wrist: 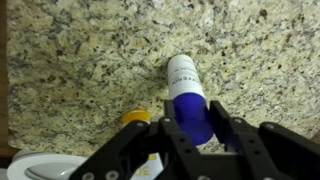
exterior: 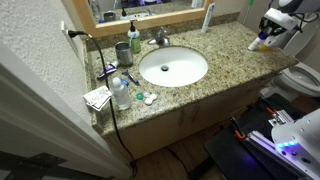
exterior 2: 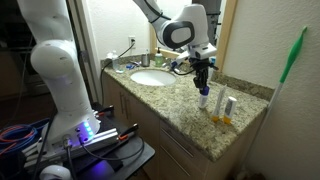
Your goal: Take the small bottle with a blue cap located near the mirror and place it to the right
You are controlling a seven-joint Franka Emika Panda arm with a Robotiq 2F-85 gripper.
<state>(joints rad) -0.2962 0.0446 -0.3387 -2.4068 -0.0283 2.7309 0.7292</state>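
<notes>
Where the gripper (exterior 2: 203, 84) pinches it — the bottle (wrist: 186, 85) stands upright

The countertop (wrist: 90, 60) is granite, speckled beige, tan, brown and black. On it, the small bottle (wrist: 187, 90) has a white body and a deep blue cap. The gripper (wrist: 197, 125) is black. A nearby cap (wrist: 135, 117) is yellow-orange. In an exterior view the oval sink (exterior: 173, 67) is plain white, the mirror (exterior: 150, 13) frame is pale wood, and the robot arm (exterior 2: 55, 60) is glossy white.
</notes>
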